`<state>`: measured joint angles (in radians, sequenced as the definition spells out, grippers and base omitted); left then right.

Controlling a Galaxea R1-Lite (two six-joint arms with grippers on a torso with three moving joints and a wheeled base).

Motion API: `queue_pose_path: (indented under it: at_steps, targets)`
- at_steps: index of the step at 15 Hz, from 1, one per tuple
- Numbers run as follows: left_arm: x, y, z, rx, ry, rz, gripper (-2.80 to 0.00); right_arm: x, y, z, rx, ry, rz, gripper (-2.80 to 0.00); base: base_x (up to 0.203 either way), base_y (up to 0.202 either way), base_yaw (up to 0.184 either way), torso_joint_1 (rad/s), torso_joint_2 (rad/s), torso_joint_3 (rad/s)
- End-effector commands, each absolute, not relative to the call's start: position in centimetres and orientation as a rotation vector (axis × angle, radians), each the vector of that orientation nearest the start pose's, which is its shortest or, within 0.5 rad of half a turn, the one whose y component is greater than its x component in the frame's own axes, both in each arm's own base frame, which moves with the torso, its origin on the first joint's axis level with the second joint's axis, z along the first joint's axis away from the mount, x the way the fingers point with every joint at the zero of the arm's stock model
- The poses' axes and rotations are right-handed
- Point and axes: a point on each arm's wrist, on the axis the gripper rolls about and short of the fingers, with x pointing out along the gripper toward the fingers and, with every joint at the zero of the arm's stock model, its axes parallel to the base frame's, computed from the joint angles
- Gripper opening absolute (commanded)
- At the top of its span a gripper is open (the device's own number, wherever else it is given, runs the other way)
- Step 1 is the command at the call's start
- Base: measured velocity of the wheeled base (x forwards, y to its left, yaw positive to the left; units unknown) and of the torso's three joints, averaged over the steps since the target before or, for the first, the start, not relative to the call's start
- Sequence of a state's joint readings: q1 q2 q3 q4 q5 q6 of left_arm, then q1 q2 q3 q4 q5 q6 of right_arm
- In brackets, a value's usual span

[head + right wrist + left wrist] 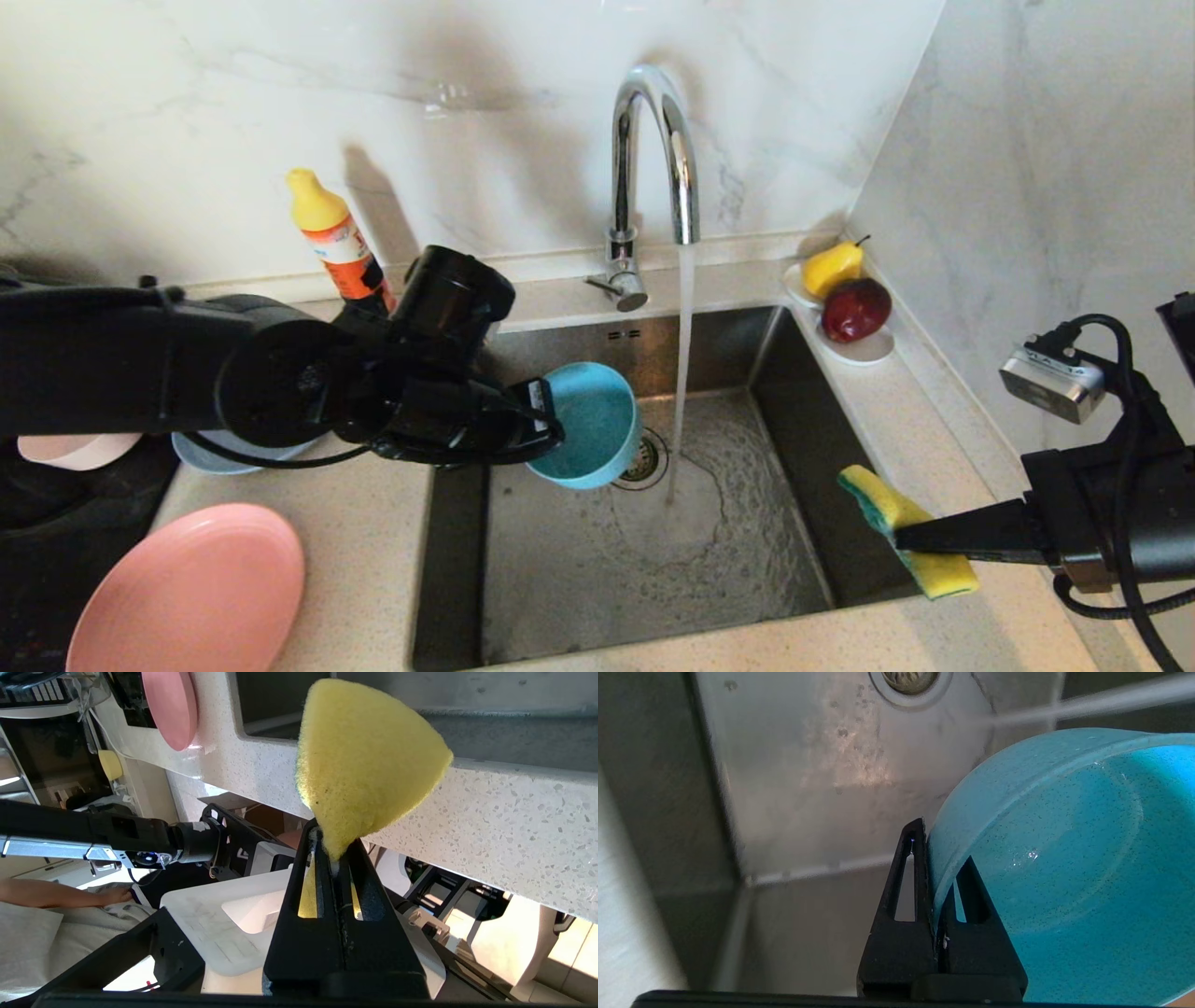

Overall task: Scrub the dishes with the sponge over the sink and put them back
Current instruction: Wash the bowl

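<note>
**Thin grip on the bowl rim, with the tap running**

The teal bowl (590, 425) hangs tipped on its side over the sink (653, 551), at about 9 o'clock from the drain (644, 459) and just short of the water stream (683, 364). The left gripper (551, 431) is clamped tight on the bowl's rim, one finger inside and one outside. The sponge (904, 527) is pinched hard in the closed right gripper (898, 539), out at 3 o'clock above the sink's right edge, well apart from the bowl.

The likely failure is the bowl slipping or swivelling: the hold is on the wall edge alone, and wet plastic plus the sponge's push could twist it loose into the sink. Water hitting the tilted bowl could also splash onto the desk (355, 523).

The left wrist view shows the rim wedged between the fingers (920, 858), which the head view hides behind the arm. The head and right wrist views show the pink plate (187, 588) on the desk at 7 o'clock; only the head view shows how far sponge and bowl stand apart.
</note>
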<state>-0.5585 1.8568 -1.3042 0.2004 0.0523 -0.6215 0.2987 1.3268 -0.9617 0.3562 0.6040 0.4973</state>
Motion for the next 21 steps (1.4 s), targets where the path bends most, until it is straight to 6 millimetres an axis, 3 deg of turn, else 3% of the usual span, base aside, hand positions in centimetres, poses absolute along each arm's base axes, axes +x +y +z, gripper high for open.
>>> queue_pose_path:
  at_steps: [1, 7, 10, 21]
  targets:
    - [31.3, -20.9, 17.0, -0.328, 0.857, -0.194, -2.80, 18.1, 6.9, 23.3, 0.560, 0.948, 0.665, -2.80, 0.000, 0.000, 0.000, 0.000, 0.00, 0.000]
    - [33.9, -24.1, 15.8, -0.371, 0.882, -0.088, -2.80, 18.5, 7.0, 22.9, 0.560, 0.968, 0.655, -2.80, 0.000, 0.000, 0.000, 0.000, 0.00, 0.000]
    - [33.9, -25.7, 15.4, -0.366, 0.879, -0.094, -2.80, 18.5, 7.1, 22.8, 0.562, 0.973, 0.654, -2.80, 0.000, 0.000, 0.000, 0.000, 0.00, 0.000]
    - [36.6, -28.2, 15.1, -0.373, 0.819, -0.067, -2.80, 19.8, 7.4, 21.8, 0.564, 1.020, 0.637, -2.80, 0.000, 0.000, 0.000, 0.000, 0.00, 0.000]
